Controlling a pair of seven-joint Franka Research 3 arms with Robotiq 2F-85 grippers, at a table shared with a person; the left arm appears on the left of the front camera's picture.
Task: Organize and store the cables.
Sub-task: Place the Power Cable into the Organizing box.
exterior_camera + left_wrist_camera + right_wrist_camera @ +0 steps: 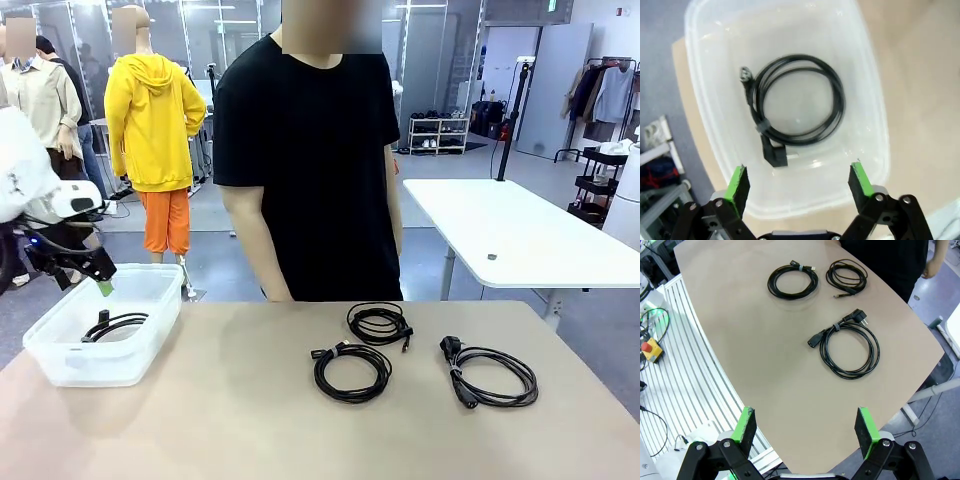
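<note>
A black cable [795,107] lies coiled on the floor of a clear plastic bin [875,125], and it also shows in the bin [150,345] as a dark coil [112,325]. My left gripper [100,284] [799,181] hangs open just above the bin's near rim, holding nothing. Three more coiled cables rest on the tan table: a thin one [378,323] [846,277], a middle one [350,370] [792,281] and a thicker one with a chunky plug [490,373] [850,347]. My right gripper [804,425] is open and empty, high above the table, nearest the thicker cable.
A person in a black T-shirt [300,150] stands at the far edge, hands down. A white table [520,230] stands behind on the right. Beside the table edge in the right wrist view run a white ribbed platform [685,365] and a red stop button [651,349].
</note>
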